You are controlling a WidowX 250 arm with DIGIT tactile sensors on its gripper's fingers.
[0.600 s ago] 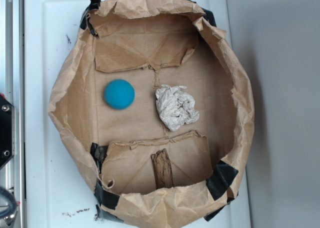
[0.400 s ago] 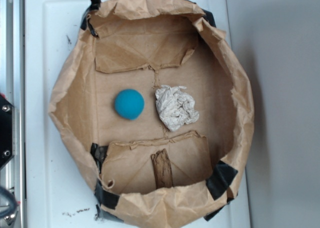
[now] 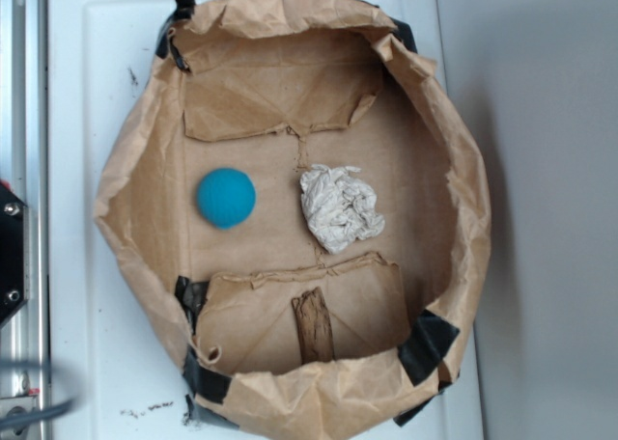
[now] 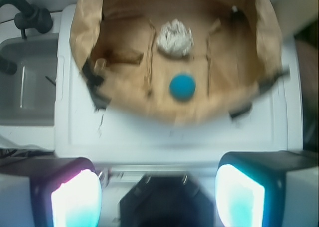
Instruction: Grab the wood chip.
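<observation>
The wood chip (image 3: 313, 324) is a small dark brown oblong lying on a folded flap at the near side of the shallow paper bag (image 3: 465, 170). In the wrist view it shows as a blurred dark piece (image 4: 125, 56) at the bag's left. My gripper (image 4: 158, 187) hangs well outside the bag over the white surface, open, with nothing between its glowing pads (image 4: 75, 199). The exterior view does not show the gripper itself.
A blue ball (image 3: 226, 198) (image 4: 182, 86) and a crumpled white paper wad (image 3: 339, 206) (image 4: 174, 38) lie mid-bag. Black tape (image 3: 425, 343) patches the bag's corners. The bag sits on a white board (image 3: 77, 170), with a metal rail (image 3: 17, 122) on the left.
The blue ball rolled right toward the paper wad, then back left. A blurred dark shape has entered the exterior view's lower left corner. Wood chip and wad have not moved.
</observation>
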